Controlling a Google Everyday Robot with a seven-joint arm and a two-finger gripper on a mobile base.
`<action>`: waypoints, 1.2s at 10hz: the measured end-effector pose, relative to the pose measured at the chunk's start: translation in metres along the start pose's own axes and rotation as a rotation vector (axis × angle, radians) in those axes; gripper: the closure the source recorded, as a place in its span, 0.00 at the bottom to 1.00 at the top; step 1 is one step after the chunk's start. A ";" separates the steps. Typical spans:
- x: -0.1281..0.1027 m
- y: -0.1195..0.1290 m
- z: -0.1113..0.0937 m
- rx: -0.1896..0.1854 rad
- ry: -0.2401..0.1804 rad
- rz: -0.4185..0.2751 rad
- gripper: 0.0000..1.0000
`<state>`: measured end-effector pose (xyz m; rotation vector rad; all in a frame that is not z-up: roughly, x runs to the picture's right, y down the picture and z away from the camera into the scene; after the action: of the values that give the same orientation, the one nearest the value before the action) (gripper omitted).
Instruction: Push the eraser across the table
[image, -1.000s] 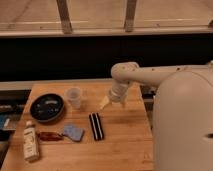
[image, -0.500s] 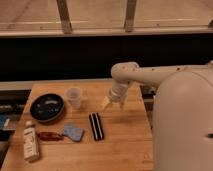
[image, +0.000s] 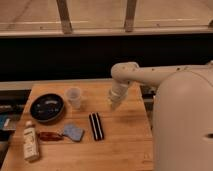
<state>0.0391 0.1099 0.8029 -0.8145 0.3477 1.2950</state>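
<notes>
The eraser (image: 96, 126) is a small long black block with white lengthwise stripes, lying on the light wooden table (image: 125, 145) near its middle, long axis pointing away from the camera. My gripper (image: 114, 104) hangs from the white arm (image: 150, 75) above the table, a little to the right of and behind the eraser, apart from it. It holds nothing that I can see.
A clear plastic cup (image: 74, 97) stands left of the gripper. A dark round bowl (image: 47, 107) sits at the far left. A blue-grey flat pad (image: 73, 132), a reddish-brown oblong object (image: 49, 136) and a small bottle (image: 30, 144) lie at the front left. My white body (image: 182, 125) fills the right.
</notes>
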 end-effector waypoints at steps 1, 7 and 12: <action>-0.001 0.000 -0.001 -0.002 0.001 0.003 1.00; -0.005 0.035 0.032 -0.057 0.105 -0.037 1.00; 0.017 0.078 0.051 -0.088 0.159 -0.110 1.00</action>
<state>-0.0406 0.1620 0.8003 -1.0012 0.3685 1.1524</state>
